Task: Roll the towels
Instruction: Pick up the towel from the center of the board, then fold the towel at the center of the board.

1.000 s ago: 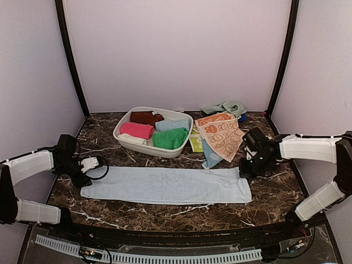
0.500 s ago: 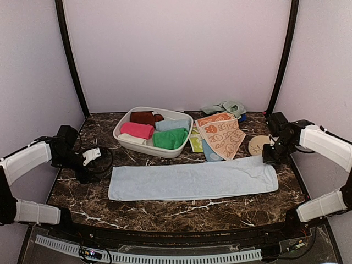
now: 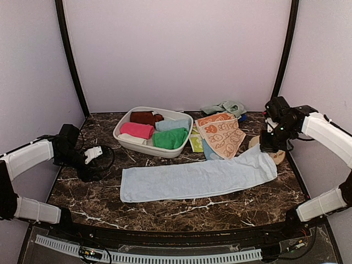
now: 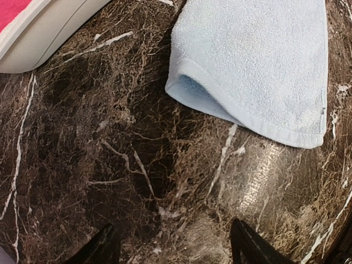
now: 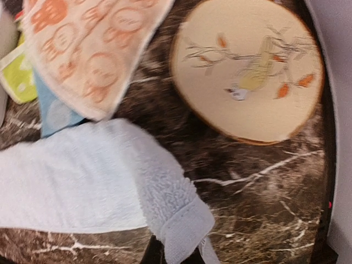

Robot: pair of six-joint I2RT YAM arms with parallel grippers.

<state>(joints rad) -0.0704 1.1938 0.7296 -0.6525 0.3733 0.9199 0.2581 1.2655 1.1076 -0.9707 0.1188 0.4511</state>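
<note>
A long pale blue towel [image 3: 198,177] lies folded as a strip across the table, slanting up to the right. My right gripper [image 3: 269,146] is shut on its right end, which is lifted off the marble; in the right wrist view the towel [image 5: 82,181] bunches over the gripper [image 5: 176,256]. My left gripper [image 3: 93,155] stands open over bare marble, left of the strip and apart from it. In the left wrist view the gripper [image 4: 176,247] holds nothing, and the towel's left end [image 4: 258,66] lies ahead, one corner curled up.
A white basin [image 3: 124,137] at the back holds rolled brown, pink, blue and green towels [image 3: 169,138]. Peach printed towels [image 3: 221,135] lie to its right. A round tan disc [image 5: 247,71] sits beside my right gripper. A pale green cloth [image 3: 225,107] lies by the back wall.
My right gripper has pulled the blue towel to the right and raised its end. The towel's left end has slid away from my left gripper, which stays at the left.
</note>
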